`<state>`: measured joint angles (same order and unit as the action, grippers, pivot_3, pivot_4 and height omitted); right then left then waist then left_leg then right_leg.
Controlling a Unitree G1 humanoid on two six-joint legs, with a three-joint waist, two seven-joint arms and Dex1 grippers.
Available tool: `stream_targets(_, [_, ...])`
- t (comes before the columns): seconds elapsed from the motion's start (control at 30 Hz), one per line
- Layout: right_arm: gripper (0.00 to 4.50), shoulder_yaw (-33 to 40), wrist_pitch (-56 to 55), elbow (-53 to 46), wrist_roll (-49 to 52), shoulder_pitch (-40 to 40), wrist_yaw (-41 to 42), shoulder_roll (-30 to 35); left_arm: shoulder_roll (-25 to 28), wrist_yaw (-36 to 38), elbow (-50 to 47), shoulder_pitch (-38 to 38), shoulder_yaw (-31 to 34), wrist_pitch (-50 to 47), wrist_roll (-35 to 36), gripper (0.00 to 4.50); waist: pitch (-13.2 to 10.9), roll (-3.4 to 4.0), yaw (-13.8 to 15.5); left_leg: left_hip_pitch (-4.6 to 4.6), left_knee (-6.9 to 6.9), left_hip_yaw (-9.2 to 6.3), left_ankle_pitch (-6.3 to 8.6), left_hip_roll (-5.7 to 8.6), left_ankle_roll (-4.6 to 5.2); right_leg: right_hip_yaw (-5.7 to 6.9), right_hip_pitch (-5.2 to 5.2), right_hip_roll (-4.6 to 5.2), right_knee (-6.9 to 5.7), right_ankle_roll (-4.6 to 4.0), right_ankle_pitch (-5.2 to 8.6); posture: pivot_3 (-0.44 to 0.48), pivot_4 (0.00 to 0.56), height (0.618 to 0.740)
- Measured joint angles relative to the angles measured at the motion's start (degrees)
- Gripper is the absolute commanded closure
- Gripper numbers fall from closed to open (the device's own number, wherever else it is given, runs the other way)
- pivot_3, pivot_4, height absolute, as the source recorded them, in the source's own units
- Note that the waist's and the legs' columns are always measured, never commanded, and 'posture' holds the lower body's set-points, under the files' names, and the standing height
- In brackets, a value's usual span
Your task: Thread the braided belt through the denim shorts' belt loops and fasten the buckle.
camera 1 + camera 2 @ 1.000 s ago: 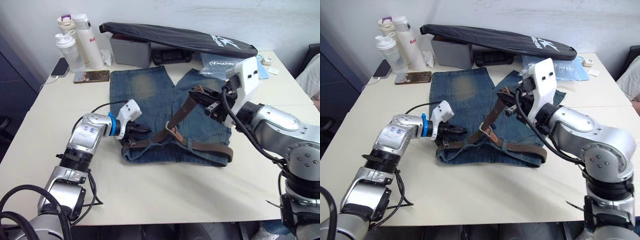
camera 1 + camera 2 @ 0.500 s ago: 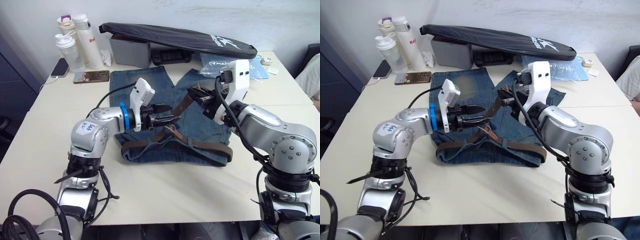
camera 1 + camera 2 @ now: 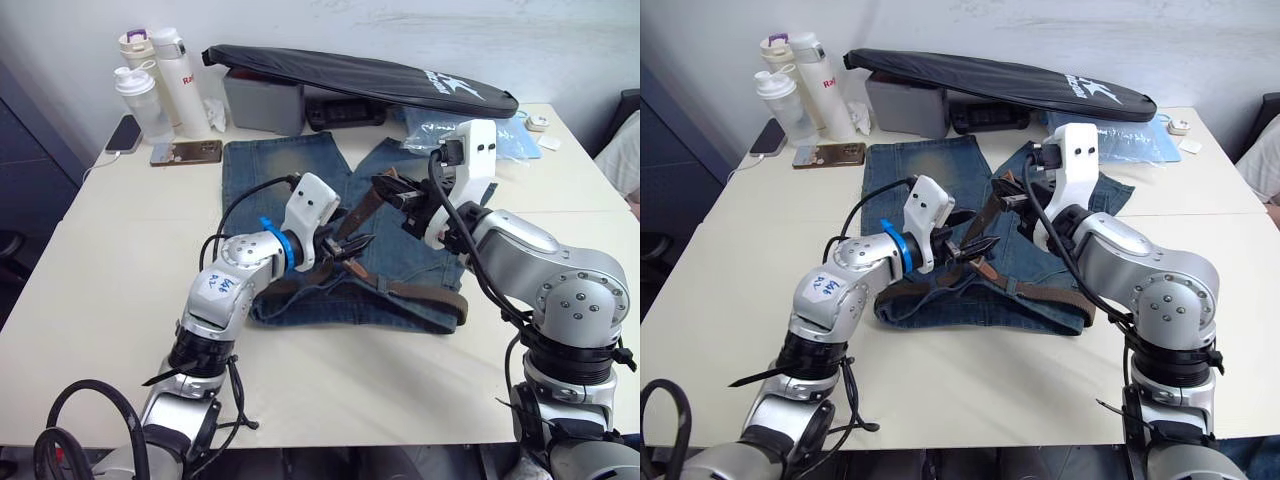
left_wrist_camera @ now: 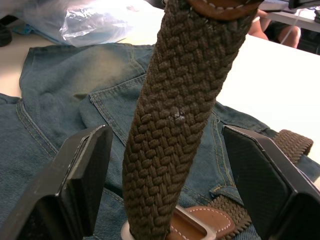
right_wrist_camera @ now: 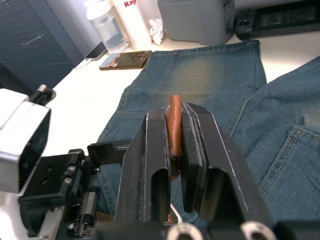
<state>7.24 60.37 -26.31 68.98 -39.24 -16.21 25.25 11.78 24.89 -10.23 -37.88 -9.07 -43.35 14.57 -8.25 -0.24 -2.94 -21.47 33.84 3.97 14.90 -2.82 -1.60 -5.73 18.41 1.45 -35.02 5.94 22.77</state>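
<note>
The denim shorts (image 3: 300, 180) lie flat in the middle of the desk (image 3: 90, 300), with their waistband on the near side. The left claw (image 3: 352, 248) hovers over the shorts with its fingers (image 4: 82, 180) spread wide, one on each side of the braided belt (image 4: 175, 130), not touching it. The belt runs along the waistband, passes through the buckle (image 3: 985, 267), then climbs toward one o'clock. Up there the right claw (image 3: 393, 193) is clenched on the belt's tan tip (image 5: 174, 125).
</note>
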Motion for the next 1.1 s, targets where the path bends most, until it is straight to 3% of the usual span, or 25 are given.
stream_targets(0.07, [4.50,0.0,0.0,-0.2,0.3,0.0,-0.4,0.0,-0.5,-0.4,0.0,0.0,0.0,0.3,-0.2,1.76,0.0,0.00,0.0,0.00,0.00,0.00,0.00,0.00,0.00,0.00,0.00,0.00,0.01,0.00,0.00,0.000,0.150,0.740])
stream_targets(0.13, [4.50,0.0,0.0,-0.3,1.0,0.0,-1.0,0.0,-1.2,-0.9,0.3,0.0,0.2,0.4,-0.2,2.85,0.0,0.00,0.0,0.00,0.00,0.00,0.00,0.00,0.00,0.00,0.00,0.00,0.00,0.00,0.00,0.000,0.150,0.740])
stream_targets(0.17, [4.50,0.2,0.0,-0.3,1.2,0.0,-1.2,0.0,-1.5,-0.9,0.5,0.0,0.1,0.4,-0.1,3.06,0.0,0.00,0.0,0.00,0.00,0.00,0.00,0.00,0.00,0.00,0.00,0.00,0.00,0.00,0.00,0.000,0.150,0.740])
stream_targets(0.27, [4.50,0.4,0.0,-0.3,2.2,0.0,-2.0,0.0,-1.9,-0.5,1.5,0.0,0.1,0.3,0.5,4.23,0.0,0.00,0.0,0.00,0.00,0.01,0.00,0.00,0.00,0.00,0.00,0.00,0.01,0.00,0.00,0.000,0.150,0.740])
stream_targets(0.3, [4.50,0.4,0.1,-0.3,2.5,0.0,-2.1,0.1,-1.9,-0.4,1.8,0.0,0.2,0.2,0.8,4.46,0.0,0.00,0.0,0.00,0.00,0.01,0.00,0.00,0.00,0.01,0.01,0.00,0.01,0.00,0.00,0.000,0.150,0.740])
stream_targets(0.37, [4.50,0.2,0.3,-0.6,2.5,0.0,-2.1,0.9,-2.0,-0.1,2.1,-0.1,0.6,-0.4,1.5,4.46,0.0,0.00,0.1,0.00,0.00,0.00,0.00,0.01,0.00,0.01,0.00,0.00,0.01,0.00,0.00,0.000,0.150,0.740])
stream_targets(0.4, [3.76,0.1,0.4,-0.8,2.5,0.0,-2.0,1.2,-2.0,0.2,2.1,-0.2,0.9,-0.6,2.0,4.50,0.0,0.00,0.1,0.00,0.00,0.00,0.00,0.01,0.00,0.01,0.00,0.00,0.01,0.00,0.00,0.000,0.150,0.740])
stream_targets(0.47, [3.26,0.1,0.4,-1.0,2.5,0.0,-1.9,1.3,-2.1,0.3,2.2,-0.4,1.4,-1.1,2.7,4.50,0.0,0.00,0.1,0.00,0.00,0.00,0.00,0.01,0.00,0.01,0.00,0.00,0.01,0.00,0.00,0.000,0.150,0.740])
stream_targets(0.57, [1.94,0.1,0.5,-1.6,4.6,0.3,-0.1,2.6,-3.4,-0.8,3.9,-1.0,6.0,-4.3,5.2,4.50,0.0,0.00,0.1,0.00,0.00,0.00,0.00,0.00,0.00,0.03,0.00,0.00,0.03,0.00,0.00,0.000,0.150,0.740])
stream_targets(0.6, [1.72,0.2,0.6,-1.9,5.3,0.3,0.5,3.0,-4.0,-1.3,4.2,-1.0,6.9,-5.1,5.9,4.50,0.0,0.00,0.1,0.00,0.00,-0.01,0.00,0.01,0.00,0.03,0.00,0.00,0.02,0.00,0.00,0.000,0.150,0.740])
stream_targets(0.7, [0.32,1.5,1.2,-3.5,9.3,1.3,4.7,8.2,-7.2,-3.8,4.8,-1.1,12.0,-9.8,10.0,4.50,0.0,-0.06,0.6,-0.06,0.02,-0.05,0.00,0.02,0.00,0.07,-0.02,0.01,0.09,0.08,-0.04,0.000,0.150,0.740])
stream_targets(0.73, [0.05,2.3,1.6,-3.7,10.0,1.8,6.0,10.3,-8.0,-4.7,5.0,-1.2,13.6,-11.1,11.2,4.50,0.0,-0.07,0.8,-0.07,0.02,-0.04,0.01,0.02,0.01,0.05,-0.03,0.00,0.15,0.10,-0.05,0.000,0.150,0.740])
stream_targets(0.93, [0.05,2.4,6.2,-5.2,10.2,8.4,15.5,22.8,-11.9,-11.2,6.5,-1.6,24.3,-20.0,18.2,4.50,-0.1,-0.11,1.3,-0.06,0.05,-0.02,0.01,0.03,0.01,0.03,-0.04,-0.02,0.41,0.13,-0.06,0.000,0.150,0.740])
stream_targets(1.03, [0.83,-1.0,4.5,-3.7,3.3,10.7,16.8,20.8,-12.9,-12.5,5.9,-1.6,24.3,-22.6,20.1,4.50,-0.1,-0.19,1.3,-0.03,0.05,0.00,-0.02,0.02,-0.04,0.01,-0.04,-0.05,0.40,0.13,-0.07,0.000,0.150,0.740])
stream_targets(1.1, [1.77,-2.8,2.4,-1.3,-1.0,11.3,17.2,17.6,-13.7,-13.3,5.4,-1.6,24.4,-23.9,21.5,4.50,-0.1,-0.19,1.3,-0.04,0.07,0.02,-0.04,0.04,-0.07,0.00,-0.01,-0.04,0.38,0.14,-0.07,0.000,0.150,0.740])
